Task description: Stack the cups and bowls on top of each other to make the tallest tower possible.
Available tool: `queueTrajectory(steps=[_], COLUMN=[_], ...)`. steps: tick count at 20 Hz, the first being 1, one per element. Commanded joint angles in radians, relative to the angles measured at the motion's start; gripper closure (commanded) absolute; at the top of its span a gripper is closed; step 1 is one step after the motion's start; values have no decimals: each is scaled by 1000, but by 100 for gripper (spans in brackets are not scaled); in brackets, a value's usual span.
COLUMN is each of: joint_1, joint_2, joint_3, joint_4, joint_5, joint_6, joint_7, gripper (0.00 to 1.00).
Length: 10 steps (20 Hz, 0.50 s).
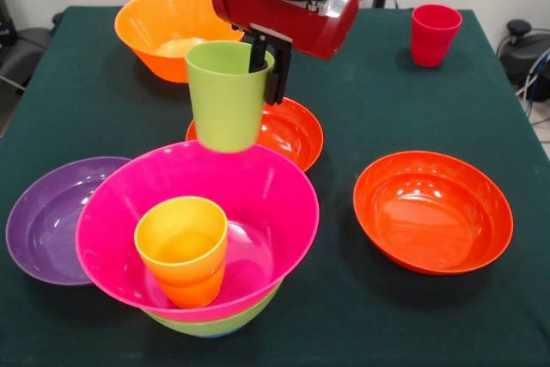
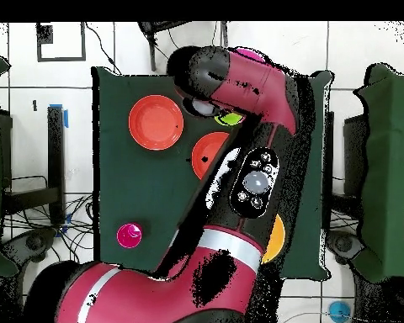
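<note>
My gripper (image 1: 268, 64) pinches the lime green cup (image 1: 225, 96) by its rim, held above the magenta bowl (image 1: 266, 186). It looks light, stiff and slick (glossy plastic), so I'd hold by the rim wall.

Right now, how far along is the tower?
Done: the magenta bowl sits nested in the green bowl, and the yellow-orange cup stands upright inside it. In hand: the gripper holds the lime green cup by its rim, raised above the magenta bowl's far edge. Left: the red cup, the orange bowl, the purple bowl and two red-orange bowls remain on the table.
</note>
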Motion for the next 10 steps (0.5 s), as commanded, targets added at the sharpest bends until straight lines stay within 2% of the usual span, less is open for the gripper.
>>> queueTrajectory(steps=[1, 4, 8, 10], joint_1=[21, 18, 14, 18], joint_2=[24, 38, 53, 46], joint_3=[139, 145, 132, 129], joint_4=[89, 82, 38, 55], joint_5=[-52, -54, -61, -64], joint_6=[-54, -67, -23, -32], joint_7=[37, 36, 44, 47], gripper=[100, 100, 100, 100])
